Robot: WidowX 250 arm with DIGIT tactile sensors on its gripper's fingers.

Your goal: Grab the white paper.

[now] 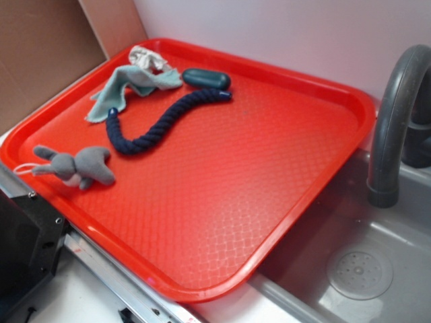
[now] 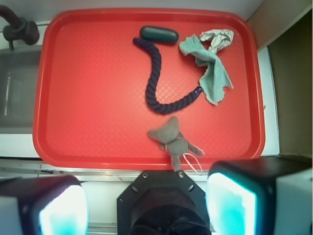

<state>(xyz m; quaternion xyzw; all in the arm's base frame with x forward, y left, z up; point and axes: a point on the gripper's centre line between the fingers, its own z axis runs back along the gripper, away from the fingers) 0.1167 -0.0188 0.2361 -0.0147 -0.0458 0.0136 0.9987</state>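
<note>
The white paper is a small crumpled off-white wad at the tray's far left corner, touching the pale green cloth. In the wrist view the paper lies at the upper right, next to the cloth. My gripper is open and empty, high above the tray's near edge, far from the paper. Its two fingers show at the bottom of the wrist view with a wide gap. The gripper is not in the exterior view.
On the red tray lie a dark blue rope, a dark teal oval object and a grey plush bunny. A grey sink with a faucet is to the right. The robot's black base sits below.
</note>
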